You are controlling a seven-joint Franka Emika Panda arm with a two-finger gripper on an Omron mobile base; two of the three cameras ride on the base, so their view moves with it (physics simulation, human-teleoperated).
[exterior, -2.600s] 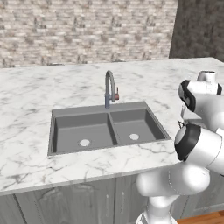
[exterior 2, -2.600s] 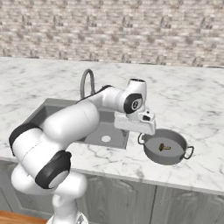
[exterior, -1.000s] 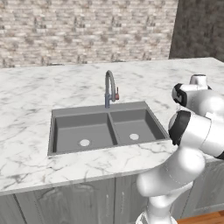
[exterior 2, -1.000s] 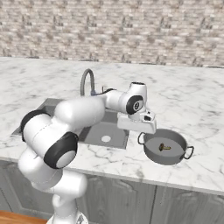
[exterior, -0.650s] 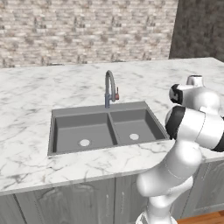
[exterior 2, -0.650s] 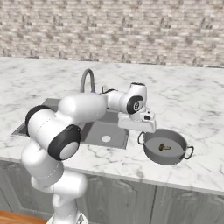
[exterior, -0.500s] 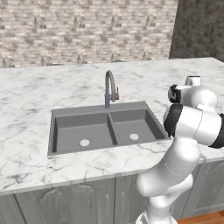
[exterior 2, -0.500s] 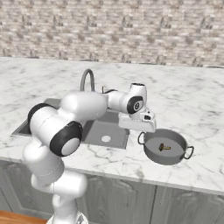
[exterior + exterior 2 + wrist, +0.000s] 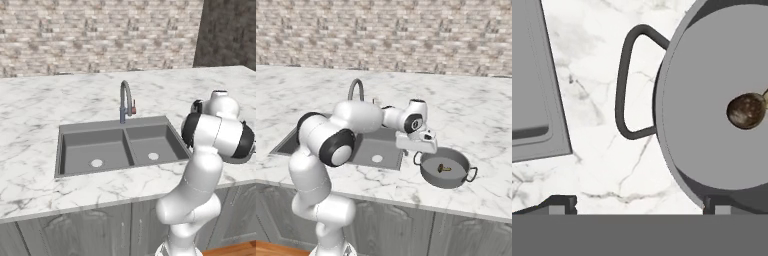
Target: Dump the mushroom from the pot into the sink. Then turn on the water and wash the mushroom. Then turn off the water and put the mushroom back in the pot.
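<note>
The dark grey pot [image 9: 448, 176] stands on the marble counter to the right of the sink [image 9: 368, 146]. In the hand view the pot [image 9: 702, 100] takes up the right side, with its loop handle [image 9: 623, 85] sticking out toward the sink's edge [image 9: 532, 75]. The mushroom [image 9: 746, 110], a small brown lump, lies on the pot's flat bottom; it is a speck [image 9: 443, 168] in the right base view. My gripper [image 9: 417, 150] hangs just above the pot's left handle, open and holding nothing, and its tips [image 9: 639, 204] straddle the counter beside that handle. The arm hides the pot in the left base view.
The double-basin sink [image 9: 80, 150] lies in a long marble counter, with a curved faucet [image 9: 125, 102] behind its divider. A stone-tile wall runs along the back. My bent arm [image 9: 336, 135] arches over the sink's right basin. Bare counter lies right of the pot.
The arm's elbow and upper links have rolled over above the sink, while the hand has stayed at the pot's left handle. The jaws remain open; pot and mushroom have not moved.
</note>
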